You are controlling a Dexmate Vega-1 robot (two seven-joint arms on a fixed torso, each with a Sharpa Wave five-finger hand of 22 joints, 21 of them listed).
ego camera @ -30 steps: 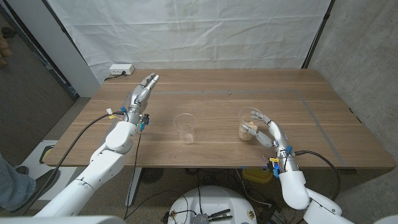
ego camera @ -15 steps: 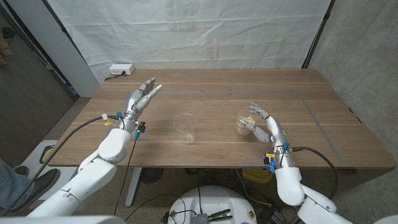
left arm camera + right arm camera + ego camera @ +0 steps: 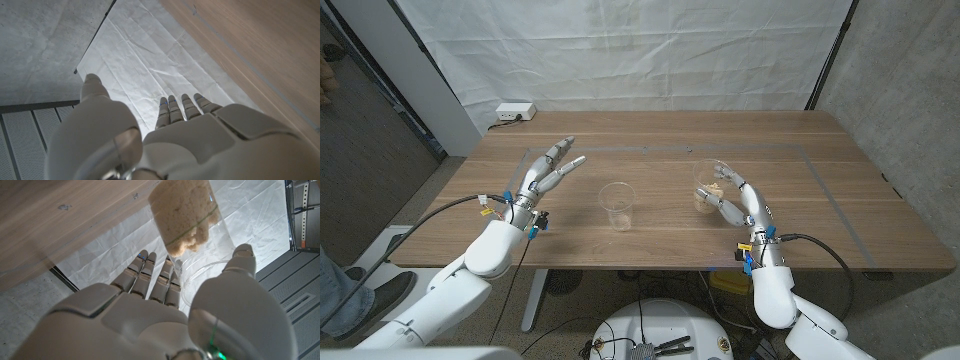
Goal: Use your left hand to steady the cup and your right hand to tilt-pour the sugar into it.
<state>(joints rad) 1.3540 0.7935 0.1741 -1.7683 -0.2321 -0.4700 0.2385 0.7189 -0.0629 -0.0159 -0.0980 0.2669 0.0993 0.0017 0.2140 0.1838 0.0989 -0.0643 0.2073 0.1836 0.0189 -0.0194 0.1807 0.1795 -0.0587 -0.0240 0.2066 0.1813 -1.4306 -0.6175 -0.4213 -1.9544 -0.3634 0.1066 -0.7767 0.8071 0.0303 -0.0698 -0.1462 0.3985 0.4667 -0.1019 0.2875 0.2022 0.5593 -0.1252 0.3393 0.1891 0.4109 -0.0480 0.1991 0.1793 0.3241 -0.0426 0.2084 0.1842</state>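
An empty clear cup (image 3: 616,204) stands upright near the middle of the wooden table (image 3: 660,235). My left hand (image 3: 548,171) hovers to its left, apart from it, with its fingers spread and nothing in it; the left wrist view shows the left hand (image 3: 170,135) with its fingers stretched out. My right hand (image 3: 737,203) grips a second clear cup (image 3: 707,187) holding brown sugar, right of the empty cup. In the right wrist view the sugar (image 3: 182,210) sits as a clump inside the cup wall, with my right hand (image 3: 150,315) wrapped around it.
A white power strip (image 3: 515,112) lies at the table's back left corner. A white cloth backdrop (image 3: 620,50) hangs behind the table. A person's leg and shoe (image 3: 345,290) show by the left edge on the floor.
My right hand has carried the sugar cup leftward, closer to the empty cup. My left hand has drawn nearer and turned its fingers toward the empty cup.
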